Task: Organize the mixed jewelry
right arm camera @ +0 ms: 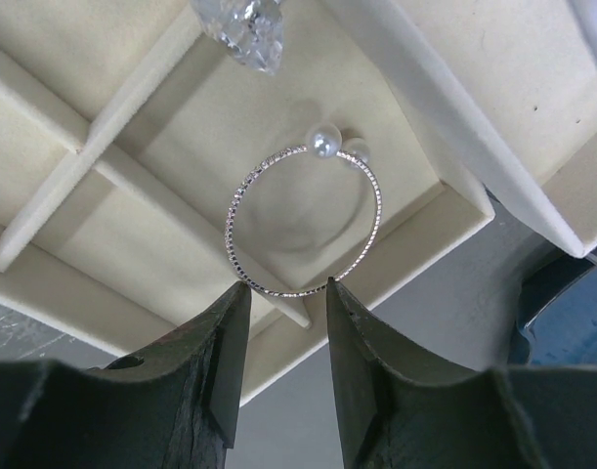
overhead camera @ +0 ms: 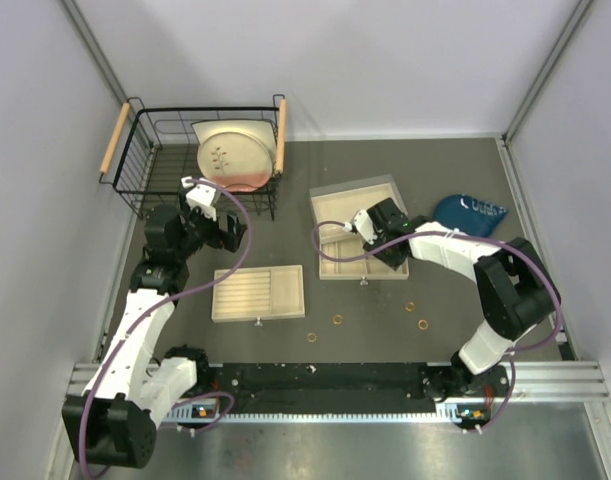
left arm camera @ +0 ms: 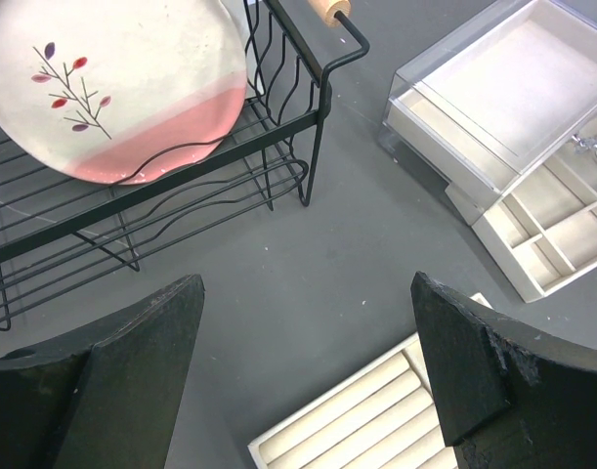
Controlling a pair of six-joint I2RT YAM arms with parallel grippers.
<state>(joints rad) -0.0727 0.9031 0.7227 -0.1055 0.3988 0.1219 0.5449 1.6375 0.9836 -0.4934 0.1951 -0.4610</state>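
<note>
Right wrist view | your right end effector [right arm camera: 283, 298], part closed, holds its fingers apart at the silver hoop's lower edge over a beige drawer [right arm camera: 405, 239] compartment | your left end effector [left arm camera: 308, 371] gapes wide, empty

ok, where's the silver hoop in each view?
Top external: not discernible, hidden at the right gripper over the divided drawer.
Left wrist: cannot make it out; divided drawer at the right edge.
Right wrist: silver hoop centre frame, lower arc between the fingertips, above the drawer.
Shared landmark: the divided drawer.
</note>
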